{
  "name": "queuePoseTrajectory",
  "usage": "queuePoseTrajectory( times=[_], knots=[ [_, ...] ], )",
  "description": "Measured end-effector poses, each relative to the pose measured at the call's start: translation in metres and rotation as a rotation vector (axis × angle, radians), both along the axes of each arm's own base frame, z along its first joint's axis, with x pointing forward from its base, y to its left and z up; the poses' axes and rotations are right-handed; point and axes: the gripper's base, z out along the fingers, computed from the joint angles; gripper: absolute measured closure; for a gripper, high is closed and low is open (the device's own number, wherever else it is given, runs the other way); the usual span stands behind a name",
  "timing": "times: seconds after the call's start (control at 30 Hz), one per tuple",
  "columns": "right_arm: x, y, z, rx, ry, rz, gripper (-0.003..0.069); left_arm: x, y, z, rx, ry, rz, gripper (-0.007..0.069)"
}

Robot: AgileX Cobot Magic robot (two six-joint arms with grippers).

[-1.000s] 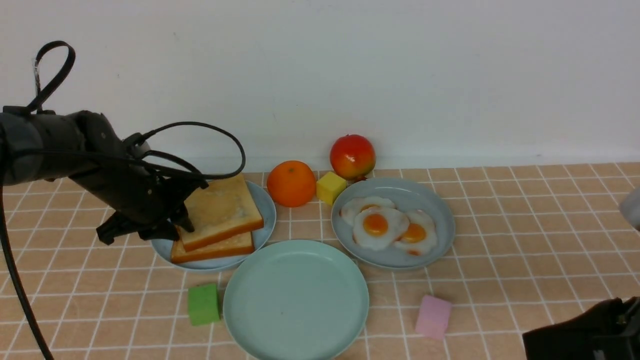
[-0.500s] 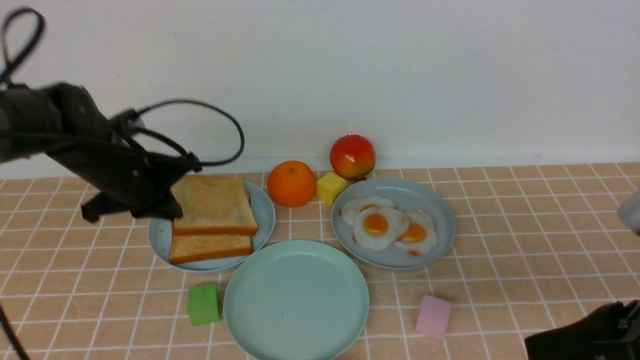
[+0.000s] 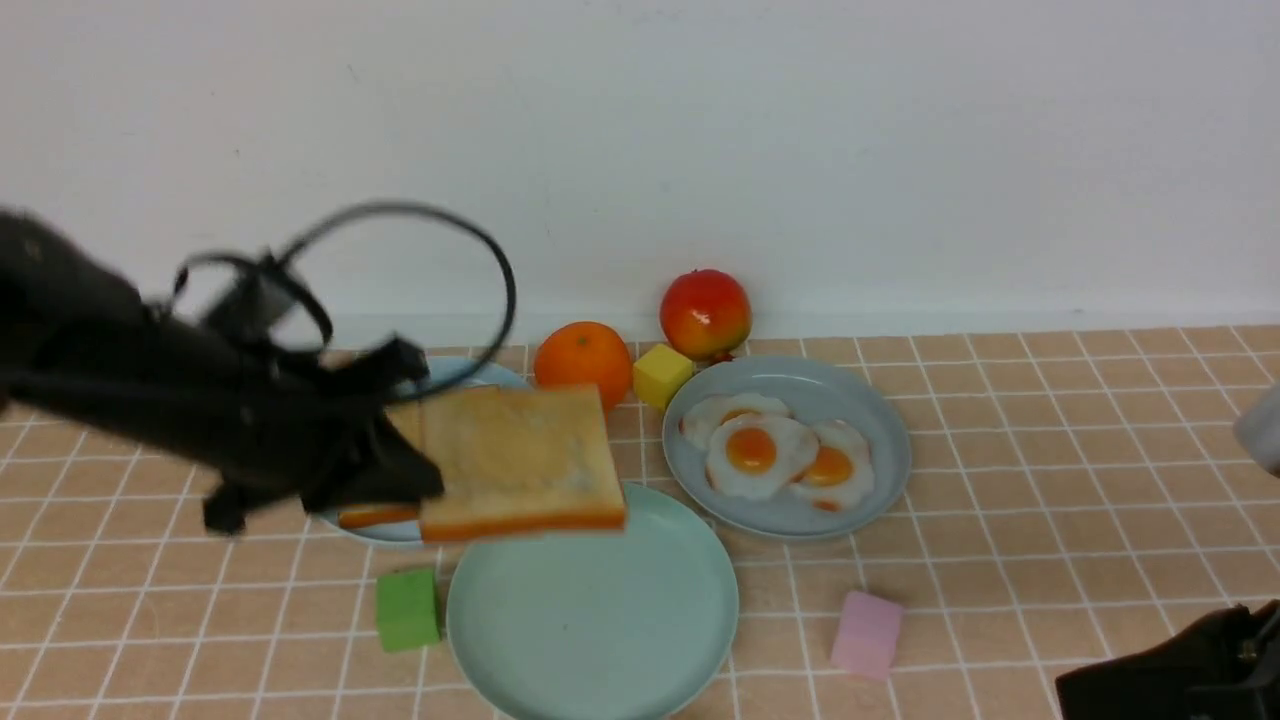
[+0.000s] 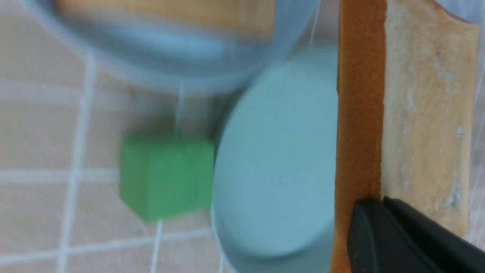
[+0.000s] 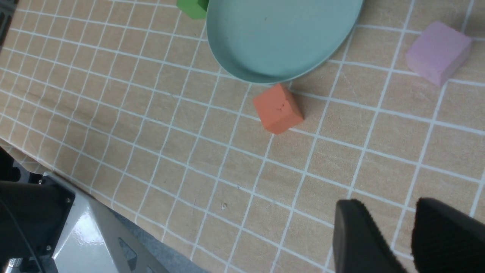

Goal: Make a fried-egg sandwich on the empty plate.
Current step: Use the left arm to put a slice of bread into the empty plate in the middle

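Observation:
A toast slice (image 3: pixel 520 460) hangs level in the air, its near edge over the back rim of the empty mint-green plate (image 3: pixel 590 610). My left gripper (image 3: pixel 415 475) is shut on its left edge. In the left wrist view a black finger (image 4: pixel 382 235) presses on the toast (image 4: pixel 424 113) above the mint plate (image 4: pixel 276 159). A second toast slice (image 3: pixel 375 516) lies on the sky-blue plate (image 3: pixel 470 372), mostly hidden by the arm. Three fried eggs (image 3: pixel 760 450) lie on the grey-blue plate (image 3: pixel 880 420). My right gripper (image 5: pixel 386 206) stands open and empty over bare tablecloth at the front right.
An orange (image 3: pixel 582 362), a yellow cube (image 3: pixel 660 374) and a red apple (image 3: pixel 705 312) stand behind the plates. A green cube (image 3: pixel 407 607) sits left of the mint plate, a pink cube (image 3: pixel 866 632) to its right, and an orange cube (image 5: pixel 277 108) by its near rim. The table edge (image 5: pixel 75 182) is close in front.
My left gripper has shut on the top toast slice, lifted it off the stack and carried it right, over the mint plate's back rim. The right arm has barely moved.

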Motion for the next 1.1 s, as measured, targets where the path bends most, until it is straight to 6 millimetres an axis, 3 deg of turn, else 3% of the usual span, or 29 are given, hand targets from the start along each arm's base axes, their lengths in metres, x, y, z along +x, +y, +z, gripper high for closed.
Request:
queuePoseTrajectory(
  times=[0.17, 0.4, 0.87, 1.1],
  knots=[
    [0.000, 0.000, 0.000, 0.000, -0.001, -0.001, 0.0418, -0.012, -0.015, -0.020, 0.040, -0.077, -0.049, 0.0638],
    [0.001, 0.000, 0.000, -0.002, -0.008, -0.005, 0.0418, -0.008, -0.034, -0.033, 0.104, -0.134, -0.056, 0.0631],
    [0.002, -0.003, -0.001, -0.038, -0.030, -0.010, 0.0418, -0.013, -0.039, -0.041, 0.063, -0.043, -0.078, 0.0596],
    [0.004, -0.003, 0.000, -0.033, -0.045, -0.020, 0.0418, -0.011, -0.034, -0.039, 0.048, 0.003, -0.012, 0.0495]
  ],
)
